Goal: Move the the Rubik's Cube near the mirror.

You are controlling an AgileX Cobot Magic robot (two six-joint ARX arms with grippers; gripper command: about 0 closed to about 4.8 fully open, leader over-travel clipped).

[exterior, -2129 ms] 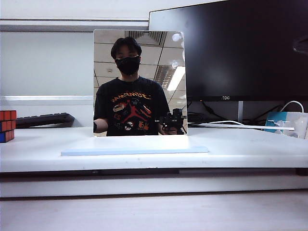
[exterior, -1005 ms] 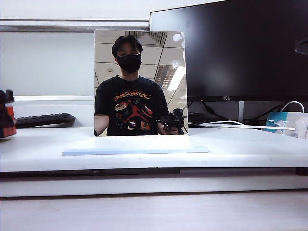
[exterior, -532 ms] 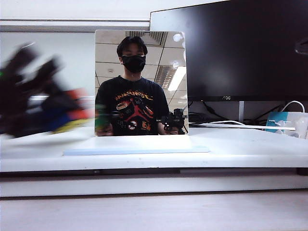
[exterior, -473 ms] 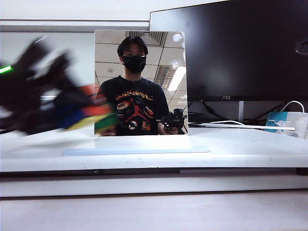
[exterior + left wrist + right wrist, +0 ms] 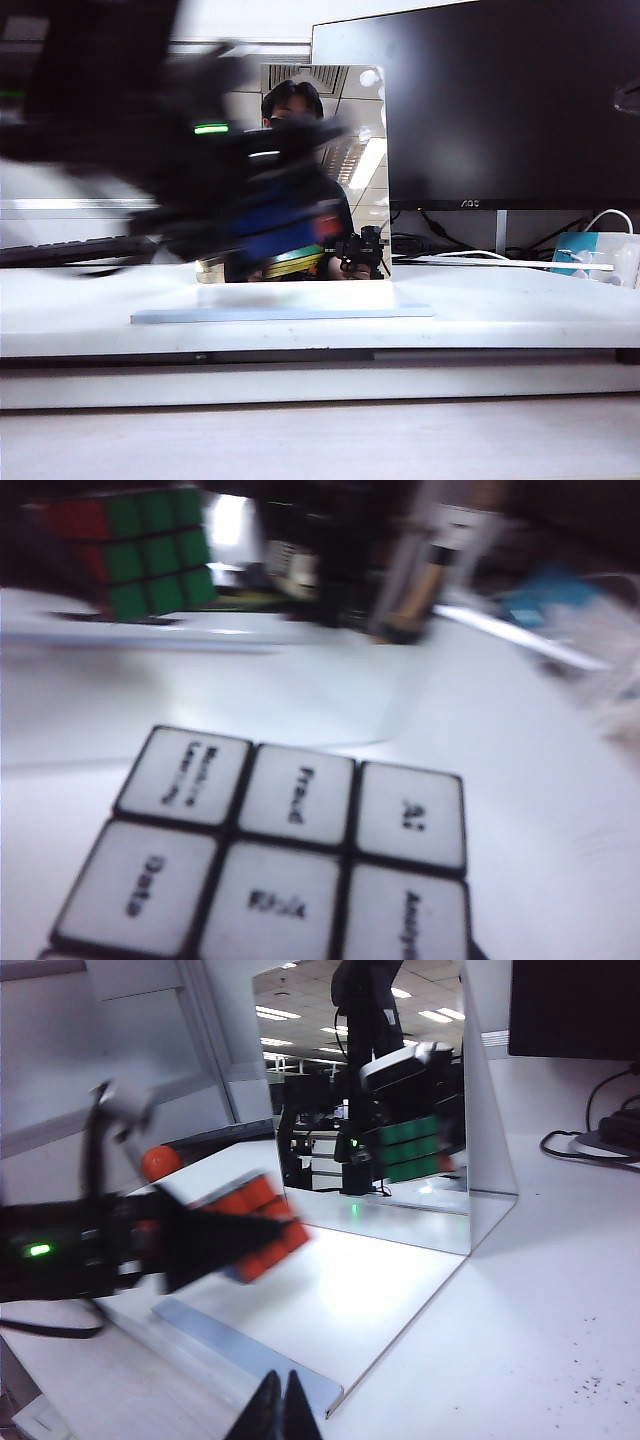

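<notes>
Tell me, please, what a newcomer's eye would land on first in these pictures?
First, the blurred black left gripper in front of the frameless upright mirror, clamped on the small multicoloured Rubik's Cube above the pale base plate. Next, the mirror's reflection of the cube's green face. The right gripper, shut, stays raised at the table's near side.

Rubik's Cube [image 5: 262,1222] airborne (blurred, orange face showing), just in front of upright mirror [image 5: 430,1110]
</notes>
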